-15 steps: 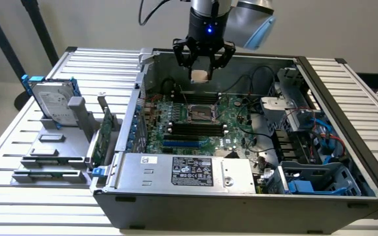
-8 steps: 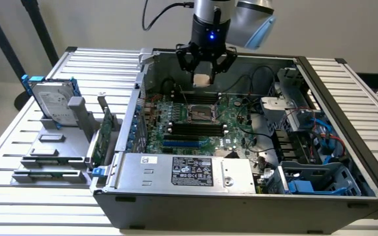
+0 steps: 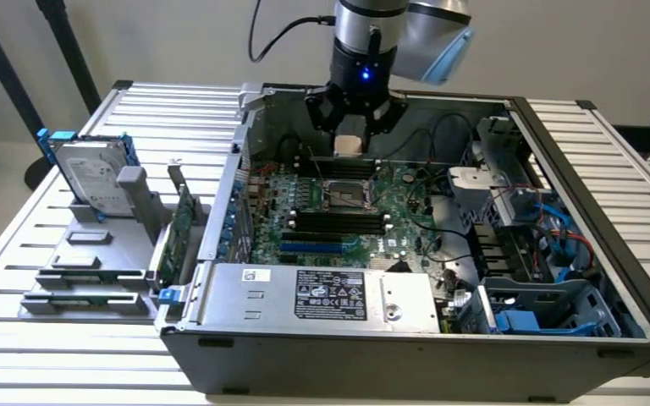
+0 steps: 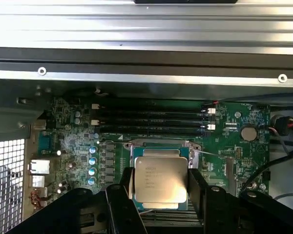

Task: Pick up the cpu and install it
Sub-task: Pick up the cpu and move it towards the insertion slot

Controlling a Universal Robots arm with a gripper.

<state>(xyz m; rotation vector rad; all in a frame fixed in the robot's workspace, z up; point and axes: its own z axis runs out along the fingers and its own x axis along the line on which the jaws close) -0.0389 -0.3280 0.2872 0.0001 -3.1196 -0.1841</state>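
The cpu [image 3: 350, 145], a small square chip with a pale metal top, hangs inside the open computer case [image 3: 415, 342], held flat between the dark fingers [image 4: 125, 187] of my gripper [image 3: 350, 135]. In the wrist view the cpu [image 4: 160, 181] sits between the two fingers of the gripper [image 4: 160, 178], which is shut on the chip's opposite edges. Below it on the green motherboard [image 4: 73, 146] lies the square metal-framed socket [image 3: 348, 196]. The chip hovers above the socket [image 4: 158, 147] and covers most of it; it does not touch the board in the exterior view.
A silver hard drive with blue rails [image 3: 90, 178] stands in a grey rack at the exterior view's left. Black memory slots [image 3: 331, 222], a power supply box [image 3: 319, 296] and drive bays with cables [image 3: 528, 220] surround the socket.
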